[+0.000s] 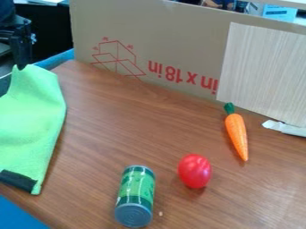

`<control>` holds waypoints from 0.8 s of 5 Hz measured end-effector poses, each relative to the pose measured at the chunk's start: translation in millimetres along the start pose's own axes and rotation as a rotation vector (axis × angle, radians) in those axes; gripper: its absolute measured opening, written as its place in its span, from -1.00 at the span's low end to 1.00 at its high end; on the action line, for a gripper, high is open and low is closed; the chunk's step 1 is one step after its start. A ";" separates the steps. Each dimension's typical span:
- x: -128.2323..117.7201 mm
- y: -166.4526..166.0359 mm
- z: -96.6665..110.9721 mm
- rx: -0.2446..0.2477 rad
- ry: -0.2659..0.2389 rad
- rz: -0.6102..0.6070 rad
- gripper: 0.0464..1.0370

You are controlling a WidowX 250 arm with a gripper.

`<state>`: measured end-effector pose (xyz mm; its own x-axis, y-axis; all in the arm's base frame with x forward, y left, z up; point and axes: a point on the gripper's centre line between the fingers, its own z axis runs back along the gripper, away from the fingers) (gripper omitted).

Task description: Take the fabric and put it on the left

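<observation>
The left edge cuts off the green fabric [31, 116]; the right, the pale panel [263, 74].

**Red Print Stands on Its Head**

Upside-down red lettering [182, 78] on a brown cardboard panel [179, 38] reads "in x 18 in" where it shows. Beside it, red characters around a line drawing of a box [116, 60] are too small to read, as are markings on a green-labelled metal can [137, 188] and a blue-and-white box [279, 12] at the top edge.
</observation>
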<state>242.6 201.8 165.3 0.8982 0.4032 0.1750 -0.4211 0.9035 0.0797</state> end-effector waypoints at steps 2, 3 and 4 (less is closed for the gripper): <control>-2.4 5.7 -21.9 -0.014 0.067 0.008 0.93; 2.0 14.5 -35.5 0.021 0.069 0.023 0.93; 6.7 22.0 -49.2 0.073 0.041 0.031 0.93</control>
<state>245.5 231.5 120.0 0.8883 0.4380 0.1381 -0.4557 0.8779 0.1470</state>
